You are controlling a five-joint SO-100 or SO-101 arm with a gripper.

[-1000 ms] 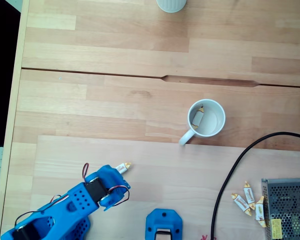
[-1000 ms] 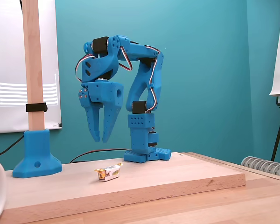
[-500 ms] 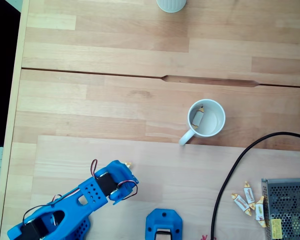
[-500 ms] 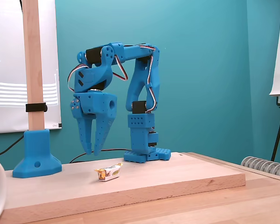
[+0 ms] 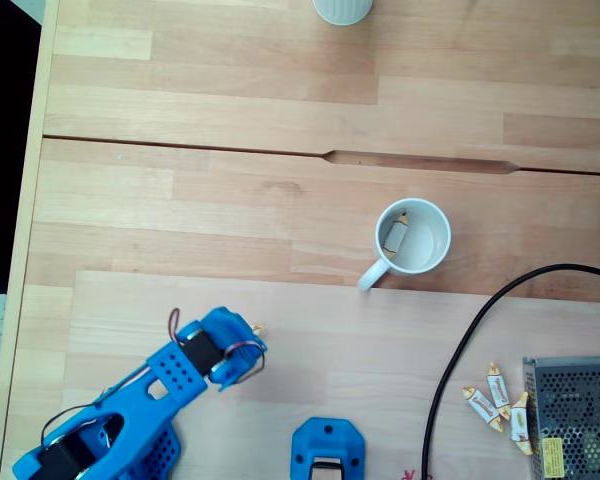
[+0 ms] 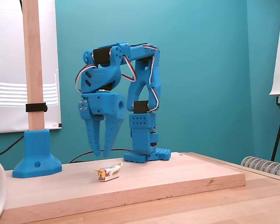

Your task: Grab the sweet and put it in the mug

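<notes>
A light wooden table (image 5: 280, 190) carries a raised wooden board (image 6: 177, 179). On it stands a blue robot arm (image 6: 135, 93), bent over with its gripper (image 6: 101, 152) pointing down, hanging above the board. Its two fingers sit slightly spread with a narrow gap, holding nothing. The white mug (image 5: 413, 238) stands well apart from the gripper in the top-down fixed view, with one candy (image 5: 394, 236) inside. The sweet (image 6: 108, 172) lies on the board just below the gripper; from above only its tip (image 5: 257, 329) peeks out beside the blue wrist.
</notes>
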